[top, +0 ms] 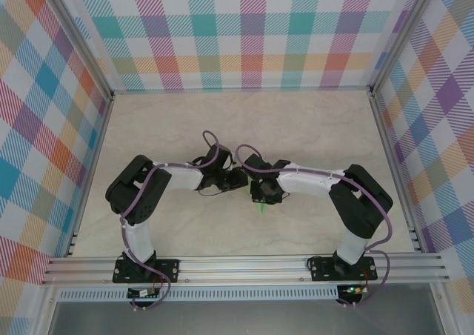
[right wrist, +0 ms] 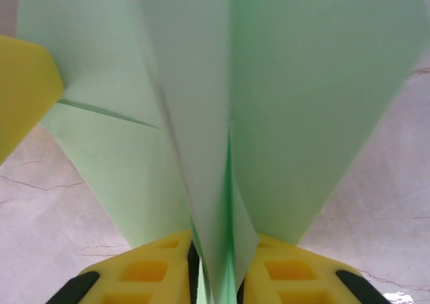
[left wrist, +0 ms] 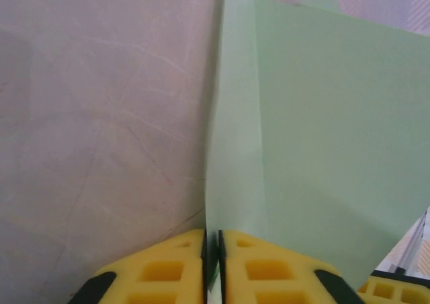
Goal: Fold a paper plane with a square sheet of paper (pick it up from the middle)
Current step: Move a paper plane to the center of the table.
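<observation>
Since the wings look folded along the centre crease, the paper plane (right wrist: 302, 82) seems nearly finished. The left gripper (left wrist: 211, 267) and the right gripper (right wrist: 218, 274) both pinch it over the middle of the table (top: 296, 127). Probably only the last shaping is left.

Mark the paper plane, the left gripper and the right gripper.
paper plane (right wrist: 316, 82), right wrist view, on its broad right-hand panel.
left gripper (left wrist: 212, 243), left wrist view, between its yellow fingertips.
right gripper (right wrist: 218, 247), right wrist view, between its yellow fingertips.
</observation>
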Available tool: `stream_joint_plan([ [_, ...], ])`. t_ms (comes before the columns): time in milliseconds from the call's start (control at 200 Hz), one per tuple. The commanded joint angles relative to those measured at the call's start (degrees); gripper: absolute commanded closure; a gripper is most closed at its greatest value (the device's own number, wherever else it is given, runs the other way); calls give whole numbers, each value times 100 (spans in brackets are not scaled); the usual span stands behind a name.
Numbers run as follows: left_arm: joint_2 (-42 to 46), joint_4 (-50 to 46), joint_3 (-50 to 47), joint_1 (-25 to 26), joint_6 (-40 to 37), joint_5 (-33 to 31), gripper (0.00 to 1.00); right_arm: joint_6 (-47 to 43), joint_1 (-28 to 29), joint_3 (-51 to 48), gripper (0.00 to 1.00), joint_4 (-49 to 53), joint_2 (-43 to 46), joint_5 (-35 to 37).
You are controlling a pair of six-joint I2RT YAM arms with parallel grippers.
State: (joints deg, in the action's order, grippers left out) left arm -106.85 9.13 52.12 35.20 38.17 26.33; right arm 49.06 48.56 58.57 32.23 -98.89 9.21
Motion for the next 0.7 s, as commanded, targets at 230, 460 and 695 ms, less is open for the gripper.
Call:
stream_joint_plan([
  [230, 722, -919, 84, -213, 203, -717, 45, 7, 59, 256, 85, 312, -200, 137],
  [460, 1425, -1706, -96, -447, 291, -1775, 33, 7, 66, 340, 91, 482, -178, 315],
  [695, 2090, -2459, -232, -540, 360, -2978, 19, -84, 67, 445, 91, 526, -281, 363],
])
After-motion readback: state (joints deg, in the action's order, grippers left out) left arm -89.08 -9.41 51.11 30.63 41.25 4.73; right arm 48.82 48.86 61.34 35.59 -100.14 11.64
